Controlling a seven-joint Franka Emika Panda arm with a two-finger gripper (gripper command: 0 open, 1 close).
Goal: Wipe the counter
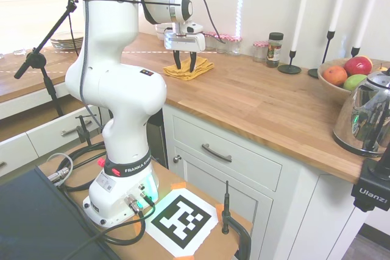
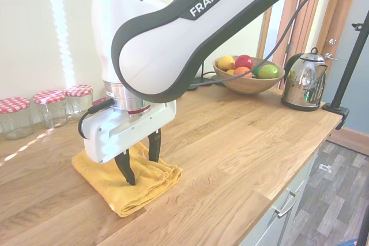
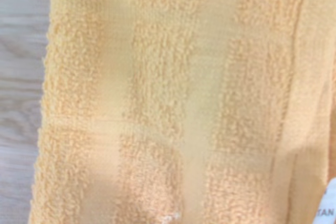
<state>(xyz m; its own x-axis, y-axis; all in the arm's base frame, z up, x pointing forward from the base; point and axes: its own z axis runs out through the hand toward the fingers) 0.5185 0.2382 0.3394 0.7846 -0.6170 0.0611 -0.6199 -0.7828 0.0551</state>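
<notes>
The bowl (image 2: 249, 84) holds fruit; the spread gripper (image 2: 140, 161) touches a yellow cloth (image 2: 128, 180) (folded) on the counter (image 2: 230, 142).

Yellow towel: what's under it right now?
The yellow towel lies folded on the counter, bare wood showing all around it. The open end effector stands over it. Anything beneath its folds is covered and cannot be seen.

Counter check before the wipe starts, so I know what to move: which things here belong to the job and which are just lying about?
Part of the job:
- counter
- yellow cloth, folded flat on it
- gripper, open, fingertips down at the cloth

Just lying about:
- three jars with checked lids
- fruit bowl
- kettle
- spice jar
- candlesticks
- stack of plates
</notes>
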